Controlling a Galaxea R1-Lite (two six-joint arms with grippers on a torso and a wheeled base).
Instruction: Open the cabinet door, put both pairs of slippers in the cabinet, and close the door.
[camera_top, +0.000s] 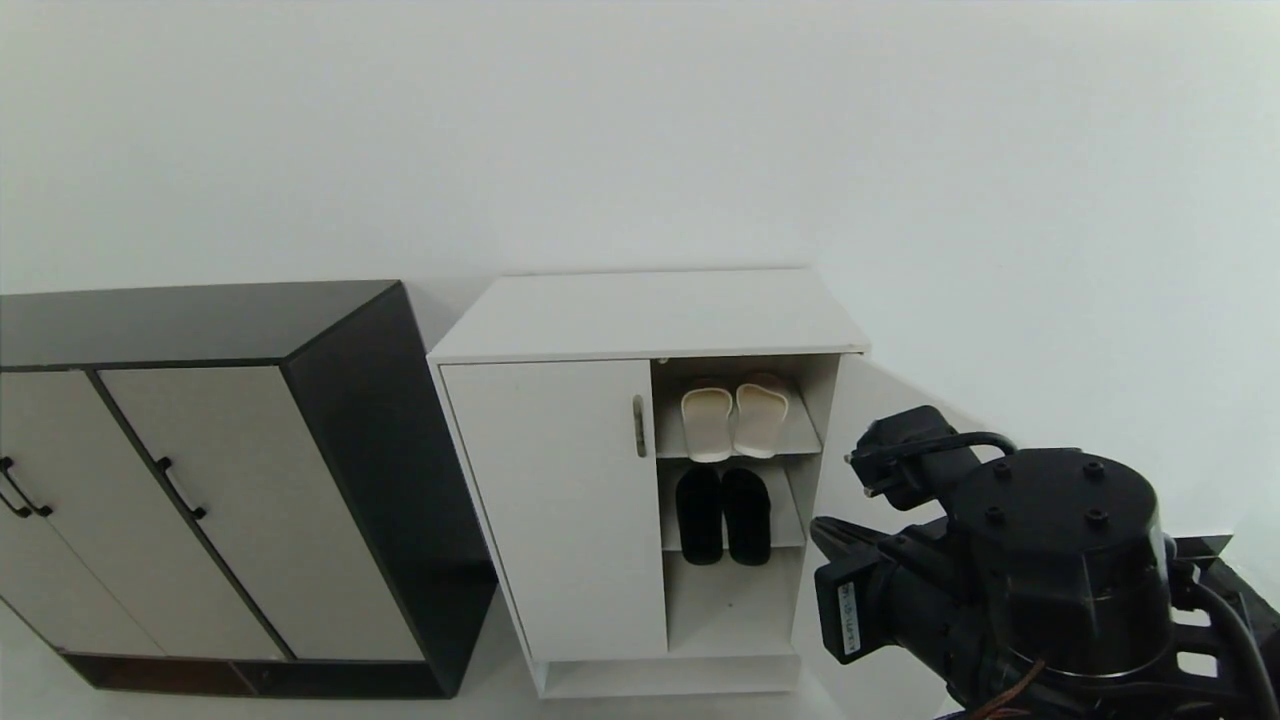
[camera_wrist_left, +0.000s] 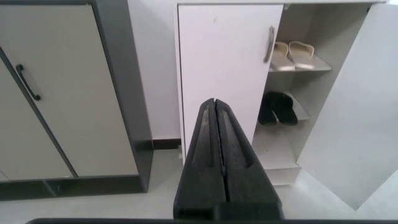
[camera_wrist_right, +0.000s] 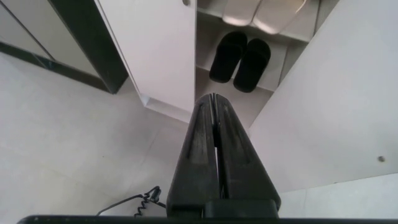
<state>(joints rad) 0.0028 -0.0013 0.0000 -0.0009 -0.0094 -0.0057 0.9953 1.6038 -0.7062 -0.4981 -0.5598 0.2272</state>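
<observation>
Cabinet white, right door open | cream slippers above black slippers | both jaws clenched, empty

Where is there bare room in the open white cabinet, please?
The bottom compartment, under the black slippers, is bare, as is the cabinet top. The two shelves above are crowded: cream slippers on the upper, black on the lower.

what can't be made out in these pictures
Left half of the white cabinet: behind its closed left door, every view.
Cream slippers: cut off by the frame edge, right wrist view.
Open right door: outer face turned away, both wrist views.
</observation>
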